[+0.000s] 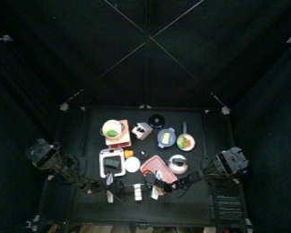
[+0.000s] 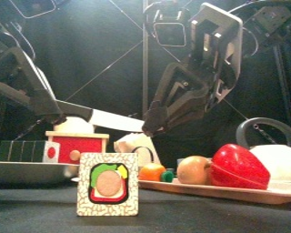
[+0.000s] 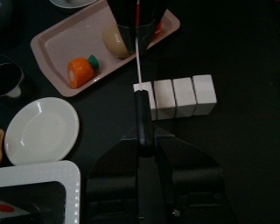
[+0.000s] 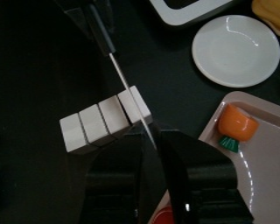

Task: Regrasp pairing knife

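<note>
The paring knife (image 3: 139, 105) hangs in the air between both grippers, above the white blocks (image 3: 184, 94). My left gripper (image 3: 140, 138) is shut on its black handle. The thin blade (image 4: 129, 92) runs from there to my right gripper (image 4: 152, 145), whose jaws stand close on either side of the blade's tip with a narrow gap still showing. In the front view the pale blade (image 2: 116, 119) slants down from the left arm to the right gripper (image 2: 152, 126).
Below the knife lie a row of white blocks (image 4: 101, 122), a white plate (image 4: 236, 48) and a pink tray (image 3: 55, 35) holding a carrot (image 3: 81, 70) and an onion (image 2: 195, 168). A red pepper (image 2: 239, 166) stands at the front, and the front end of the row of blocks bears a picture.
</note>
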You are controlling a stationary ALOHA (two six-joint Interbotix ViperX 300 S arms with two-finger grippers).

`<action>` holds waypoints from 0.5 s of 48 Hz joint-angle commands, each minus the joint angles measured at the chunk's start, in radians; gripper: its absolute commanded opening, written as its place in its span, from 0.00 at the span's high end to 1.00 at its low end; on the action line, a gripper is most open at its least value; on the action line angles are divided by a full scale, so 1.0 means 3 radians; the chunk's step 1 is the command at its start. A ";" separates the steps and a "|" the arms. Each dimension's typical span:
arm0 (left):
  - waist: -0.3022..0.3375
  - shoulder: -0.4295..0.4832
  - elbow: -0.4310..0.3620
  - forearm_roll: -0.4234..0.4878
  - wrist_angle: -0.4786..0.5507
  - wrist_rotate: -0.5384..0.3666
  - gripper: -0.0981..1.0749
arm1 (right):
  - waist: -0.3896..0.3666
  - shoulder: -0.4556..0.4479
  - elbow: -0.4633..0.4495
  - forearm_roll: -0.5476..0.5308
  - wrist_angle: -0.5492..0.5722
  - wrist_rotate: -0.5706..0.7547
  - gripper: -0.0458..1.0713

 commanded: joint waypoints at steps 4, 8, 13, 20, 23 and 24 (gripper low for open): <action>-0.0010 -0.0026 -0.0056 0.0010 -0.0015 -0.0112 0.61 | 0.0000 -0.0051 -0.0051 -0.0107 0.0010 0.0010 0.56; -0.0010 -0.0026 -0.0061 0.0020 0.0031 -0.0276 0.61 | 0.0020 -0.0041 -0.0056 -0.0138 0.0010 0.0010 0.57; -0.0026 -0.0026 -0.0056 0.0077 0.0112 -0.0511 0.61 | 0.0020 -0.0026 -0.0061 -0.0138 0.0010 0.0010 0.57; -0.0026 -0.0026 0.0026 0.0430 0.0143 -0.0890 0.61 | 0.0015 0.0020 -0.0077 -0.0159 -0.0005 0.0010 0.57; -0.0010 -0.0026 0.0066 0.0578 0.0128 -0.1018 0.61 | 0.0015 0.0031 -0.0087 -0.0159 -0.0015 0.0010 0.57; -0.0010 -0.0026 0.0082 0.0629 0.0123 -0.1053 0.61 | 0.0015 0.0041 -0.0087 -0.0159 -0.0026 0.0010 0.57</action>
